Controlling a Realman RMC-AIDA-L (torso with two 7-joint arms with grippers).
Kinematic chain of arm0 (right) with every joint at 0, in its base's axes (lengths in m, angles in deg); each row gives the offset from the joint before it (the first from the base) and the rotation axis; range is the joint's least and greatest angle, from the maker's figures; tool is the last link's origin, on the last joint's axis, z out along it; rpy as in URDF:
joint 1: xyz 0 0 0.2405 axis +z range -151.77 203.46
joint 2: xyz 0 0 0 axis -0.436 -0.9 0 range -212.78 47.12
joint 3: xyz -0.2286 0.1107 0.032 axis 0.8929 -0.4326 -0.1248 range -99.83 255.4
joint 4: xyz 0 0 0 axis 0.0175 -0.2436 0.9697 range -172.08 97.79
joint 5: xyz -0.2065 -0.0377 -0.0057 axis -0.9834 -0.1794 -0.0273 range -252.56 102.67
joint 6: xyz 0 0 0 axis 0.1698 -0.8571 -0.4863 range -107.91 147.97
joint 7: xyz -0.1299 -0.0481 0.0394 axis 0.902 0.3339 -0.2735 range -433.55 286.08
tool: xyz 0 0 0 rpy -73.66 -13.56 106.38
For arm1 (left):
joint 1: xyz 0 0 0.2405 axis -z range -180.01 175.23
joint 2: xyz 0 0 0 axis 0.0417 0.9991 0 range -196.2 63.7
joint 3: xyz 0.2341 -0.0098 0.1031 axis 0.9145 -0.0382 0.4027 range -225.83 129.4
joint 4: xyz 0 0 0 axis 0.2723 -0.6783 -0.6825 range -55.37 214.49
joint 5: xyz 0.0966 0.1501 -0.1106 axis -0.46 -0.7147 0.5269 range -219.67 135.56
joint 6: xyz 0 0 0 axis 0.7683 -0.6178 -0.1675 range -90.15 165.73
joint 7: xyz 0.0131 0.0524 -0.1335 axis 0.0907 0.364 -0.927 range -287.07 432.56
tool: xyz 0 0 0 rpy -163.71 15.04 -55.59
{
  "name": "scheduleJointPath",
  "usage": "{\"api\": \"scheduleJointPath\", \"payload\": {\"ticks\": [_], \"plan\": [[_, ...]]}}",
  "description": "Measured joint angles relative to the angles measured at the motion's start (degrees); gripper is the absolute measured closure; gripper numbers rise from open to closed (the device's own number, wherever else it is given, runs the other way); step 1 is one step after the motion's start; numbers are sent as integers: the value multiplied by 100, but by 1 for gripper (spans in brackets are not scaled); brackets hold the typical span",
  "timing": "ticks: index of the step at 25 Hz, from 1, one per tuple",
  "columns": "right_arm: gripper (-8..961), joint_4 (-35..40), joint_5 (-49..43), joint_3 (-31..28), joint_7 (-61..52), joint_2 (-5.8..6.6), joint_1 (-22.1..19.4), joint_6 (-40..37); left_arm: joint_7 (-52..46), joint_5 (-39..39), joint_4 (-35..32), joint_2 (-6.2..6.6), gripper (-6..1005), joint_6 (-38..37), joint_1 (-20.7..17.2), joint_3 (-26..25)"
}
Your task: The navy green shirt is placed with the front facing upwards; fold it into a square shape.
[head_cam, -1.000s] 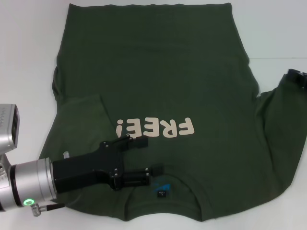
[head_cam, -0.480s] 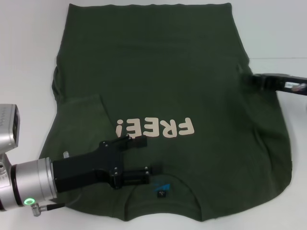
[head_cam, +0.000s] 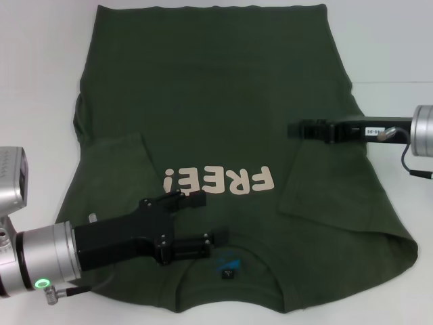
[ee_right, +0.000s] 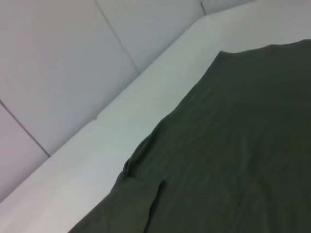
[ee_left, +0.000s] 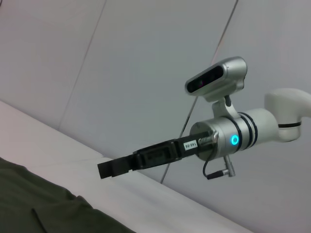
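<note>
The navy green shirt (head_cam: pixel 223 88) lies flat on the table, front up, with its collar toward me and the cream "FREE!" lettering (head_cam: pixel 220 179) upside down. Its left sleeve (head_cam: pixel 111 169) is folded in over the body. The right sleeve (head_cam: pixel 331 189) is folded in too, lying as a flat flap. My left gripper (head_cam: pixel 208 218) stands open just over the chest, between the lettering and the neck label (head_cam: pixel 228 269). My right gripper (head_cam: pixel 292 128) hovers over the inner corner of the right sleeve flap. In the left wrist view the right gripper (ee_left: pixel 104 170) hangs in the air with no cloth on it.
The white table (head_cam: pixel 40 68) shows around the shirt on the left, right and far sides. The right wrist view shows the shirt's (ee_right: pixel 233 145) far edge near the table's border and a pale panelled wall (ee_right: pixel 58 73).
My right gripper has swept from the table's right edge inward over the shirt, bringing the right sleeve with it; the sleeve now lies folded on the body. The left gripper has barely moved.
</note>
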Motion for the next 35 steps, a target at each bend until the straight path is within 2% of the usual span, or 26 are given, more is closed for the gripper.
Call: {"api": "scheduleJointPath", "payload": {"ticks": [6, 10, 16, 21, 27, 35], "plan": [[504, 66, 5, -151, -143, 63, -143, -117, -1, 5, 2, 0, 53, 43, -1, -64], [424, 68, 31, -529, -17, 39, -223, -430, -107, 5, -2, 13, 53, 45, 3, -150], [179, 20, 157, -781, 135, -3, -327, -786, -517, -24, -80, 56, 54, 55, -28, -398], [26, -2, 135, -734, 172, -106, -398, -1033, -1026, -85, -408, 94, 56, 140, -242, -445], [31, -3, 136, -724, 203, -231, -510, -1128, -1607, -251, -932, 131, 67, 355, -581, -688], [37, -2, 146, -762, 145, -241, -545, -1047, -1986, -626, -1397, 164, 66, 321, -924, -1296]]}}
